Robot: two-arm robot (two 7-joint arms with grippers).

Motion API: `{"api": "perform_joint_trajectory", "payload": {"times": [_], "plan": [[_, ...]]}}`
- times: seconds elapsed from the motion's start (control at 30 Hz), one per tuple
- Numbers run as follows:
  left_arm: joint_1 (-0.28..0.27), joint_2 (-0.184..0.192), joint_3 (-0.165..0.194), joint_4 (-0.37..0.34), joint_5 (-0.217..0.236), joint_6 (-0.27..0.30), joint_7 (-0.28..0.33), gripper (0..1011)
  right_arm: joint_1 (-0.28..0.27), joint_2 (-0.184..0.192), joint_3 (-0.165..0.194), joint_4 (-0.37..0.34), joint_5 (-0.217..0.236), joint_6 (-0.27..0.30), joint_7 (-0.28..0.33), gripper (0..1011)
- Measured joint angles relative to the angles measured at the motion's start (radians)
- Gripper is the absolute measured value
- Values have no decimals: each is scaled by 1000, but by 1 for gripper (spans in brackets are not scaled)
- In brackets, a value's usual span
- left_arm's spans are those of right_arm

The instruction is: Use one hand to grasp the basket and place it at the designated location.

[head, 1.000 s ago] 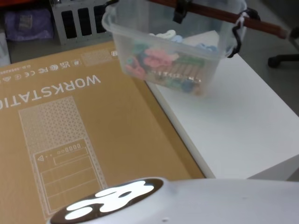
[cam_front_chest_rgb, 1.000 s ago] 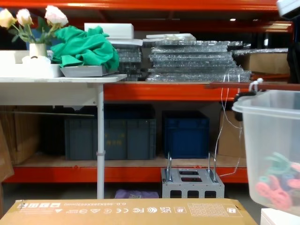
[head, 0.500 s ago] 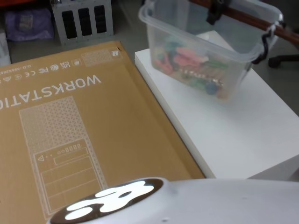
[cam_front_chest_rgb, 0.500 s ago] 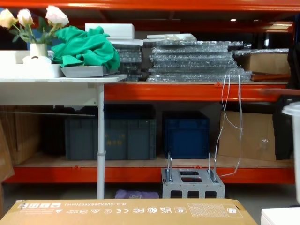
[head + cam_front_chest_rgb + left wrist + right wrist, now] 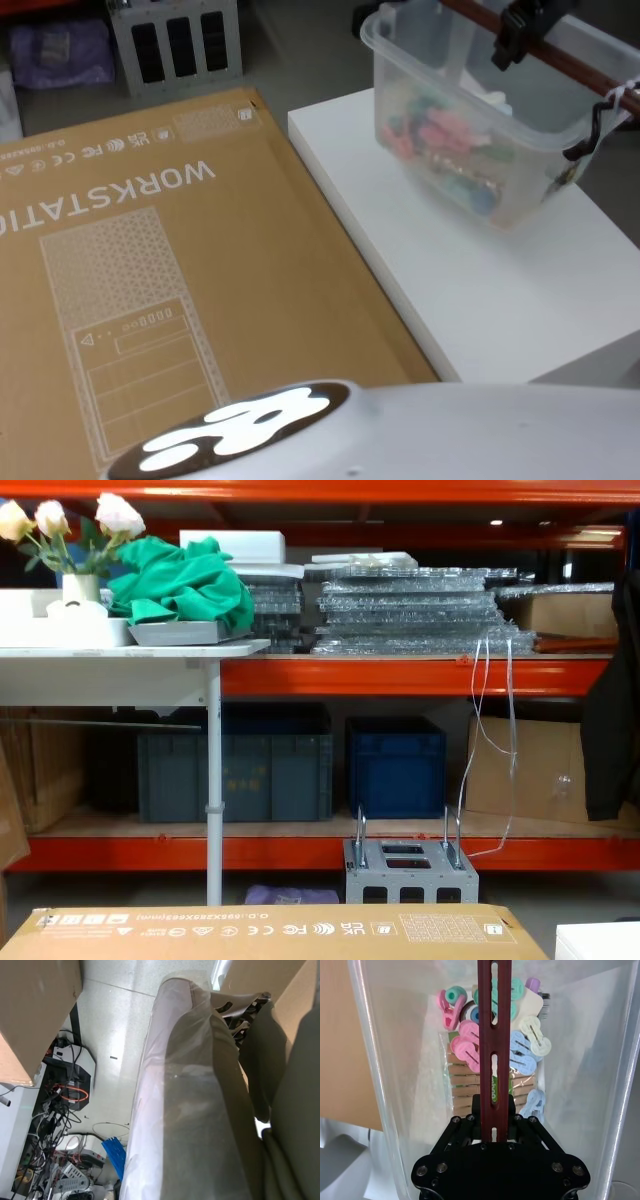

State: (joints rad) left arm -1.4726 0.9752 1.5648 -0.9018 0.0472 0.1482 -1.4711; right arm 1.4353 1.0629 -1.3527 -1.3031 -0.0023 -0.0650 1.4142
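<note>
The basket [image 5: 478, 130] is hanging directly below the right gripper [image 5: 522, 30], which is clamping the middle of its dark red handle [image 5: 494, 1050]; the handle's long axis is running diagonally from the far left toward the near right, with a white zip tie [image 5: 622, 92] at its near end. The tub is sitting over the table's far right part, its base looking close to or touching the top, though I cannot tell which. Colourful clips [image 5: 485, 1045] are lying inside. So the coming move is likely a straight lowering. A large cardboard box [image 5: 150, 270] is lying just left of the table. The left gripper is not visibly at work; beyond, orange shelving [image 5: 400, 670] is holding blue crates [image 5: 396, 765].
</note>
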Motion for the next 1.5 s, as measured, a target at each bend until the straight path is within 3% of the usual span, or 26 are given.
{"api": "perform_joint_trajectory", "payload": {"times": [0.3, 0.43, 0.63, 1.0, 1.13, 1.5], "plan": [[0, 0, 0, 0, 0, 0, 0, 0, -85, 35, 23, 40, 69, 51, -84, 230], [0, 0, 0, 0, 0, 0, 0, 0, -133, 31, 29, 61, 100, 106, -131, 230], [0, 0, 0, 0, 0, 0, 0, 0, -170, 14, 33, 77, 106, 165, -170, 230], [0, 0, 0, 0, 0, 0, 0, 0, -188, -26, 45, 122, 100, 163, -168, 230], [0, 0, 0, 0, 0, 0, 0, 0, -178, -55, 44, 156, 88, 159, -121, 229], [0, 0, 0, 0, 0, 0, 0, 0, -178, -46, 42, 144, 89, 158, -128, 229]]}}
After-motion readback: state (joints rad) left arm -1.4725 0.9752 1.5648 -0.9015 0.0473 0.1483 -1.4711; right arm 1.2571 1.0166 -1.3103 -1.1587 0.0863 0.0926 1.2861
